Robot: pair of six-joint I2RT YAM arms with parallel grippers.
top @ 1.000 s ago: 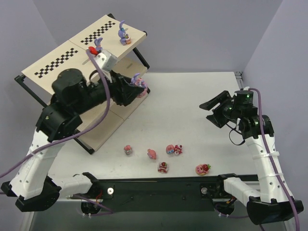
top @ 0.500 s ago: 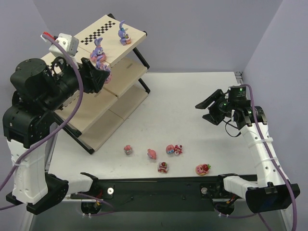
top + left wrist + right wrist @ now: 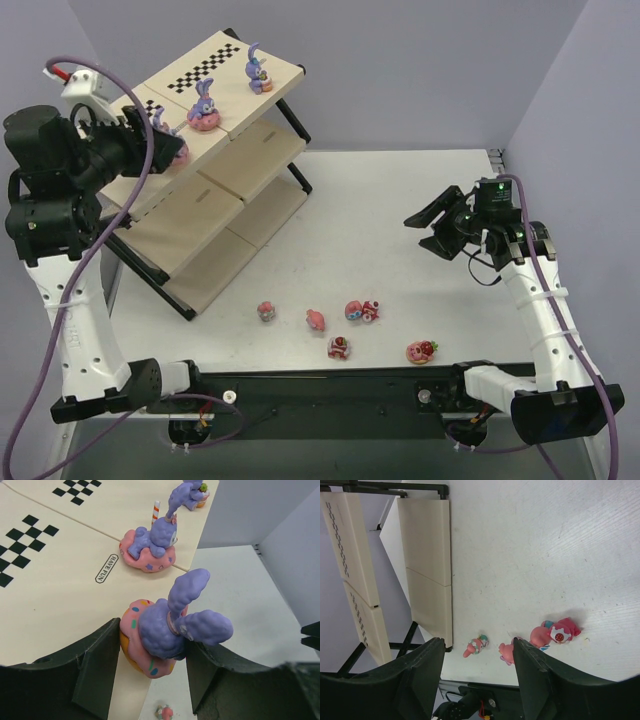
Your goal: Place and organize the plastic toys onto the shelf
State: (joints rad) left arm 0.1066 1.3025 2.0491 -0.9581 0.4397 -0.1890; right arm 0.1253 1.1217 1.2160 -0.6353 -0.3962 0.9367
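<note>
Bunny clamped in left gripper at shelf edge, right gripper parted, empty, above table

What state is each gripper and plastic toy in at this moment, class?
Left gripper: shut on purple long-eared bunny with pink donut base.
Right gripper: open, empty.
Two other purple bunnies: upright on the top board of the beige wooden shelf.
Small pink figures: loose on the white table.
</note>
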